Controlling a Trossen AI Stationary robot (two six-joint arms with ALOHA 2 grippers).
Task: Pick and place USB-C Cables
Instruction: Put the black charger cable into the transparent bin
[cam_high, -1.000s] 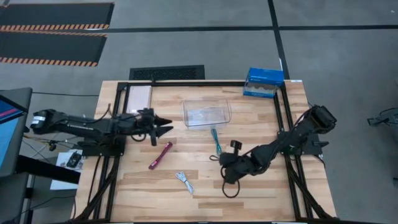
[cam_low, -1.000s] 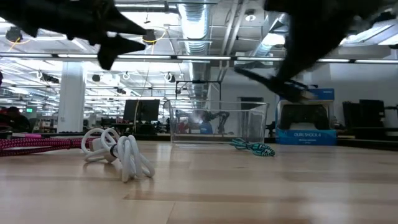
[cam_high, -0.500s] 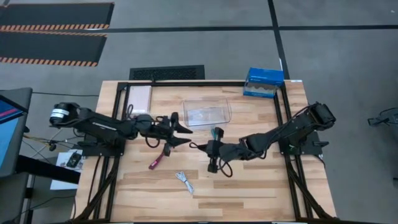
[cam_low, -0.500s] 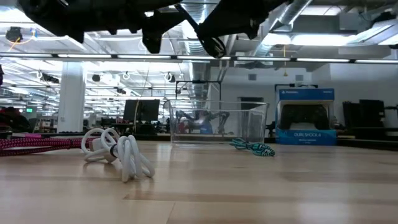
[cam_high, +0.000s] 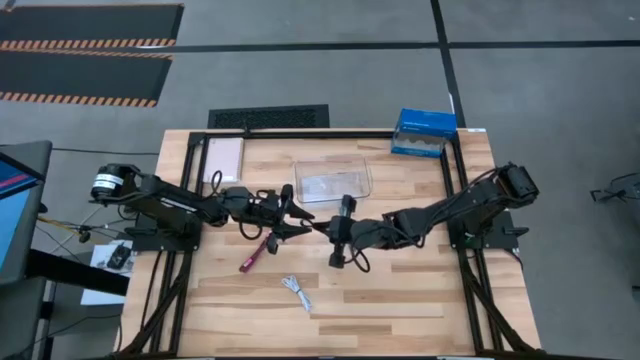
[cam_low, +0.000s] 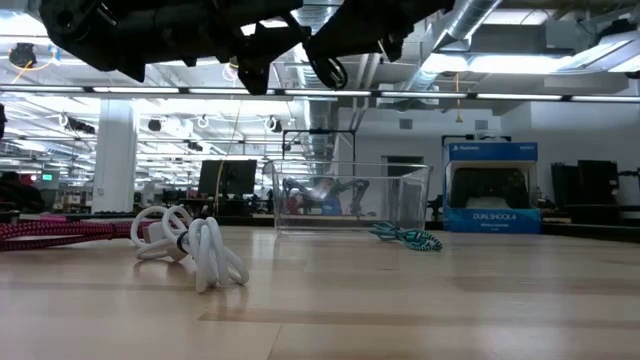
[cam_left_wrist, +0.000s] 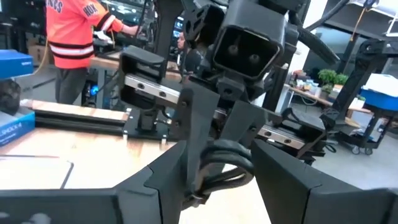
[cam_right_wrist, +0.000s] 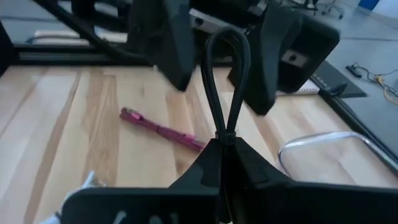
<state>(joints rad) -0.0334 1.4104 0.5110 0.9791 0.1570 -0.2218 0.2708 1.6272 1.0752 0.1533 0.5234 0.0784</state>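
Note:
The black cable (cam_right_wrist: 227, 62) is lifted above the table's middle, shut in my right gripper (cam_right_wrist: 225, 140) (cam_high: 325, 229). Its forward loop reaches between the fingers of my open left gripper (cam_left_wrist: 217, 183) (cam_high: 301, 219), which faces the right one tip to tip; I see no touch there. The dark red cable (cam_high: 257, 250) and the white cable (cam_high: 297, 291) lie flat on the table nearer the near edge. The teal cable (cam_low: 408, 237) lies in front of the clear bin in the low view and is hidden under the arms in the high view. My right gripper pinches the black cable between its two fingers at the tied waist of the bundle (cam_right_wrist: 224, 134), coming level from the table's right. The fingers lie along the cable. One loop (cam_right_wrist: 227, 37) sticks out ahead of the fingertips, and the cable is lifted clear of the table.
The clear plastic bin (cam_high: 333, 183) stands just beyond the two grippers toward the far edge. A blue box (cam_high: 424, 132) sits at the far right corner. A pale flat pad (cam_high: 224, 158) lies far left. A person in an orange shirt (cam_left_wrist: 74, 31) stands in the room behind.
My right gripper has lifted the black cable off the table's near right part and carried it left and toward the far edge, to the middle. My left gripper has reached right toward it, staying open, until its fingers stand on either side of the cable's loop.

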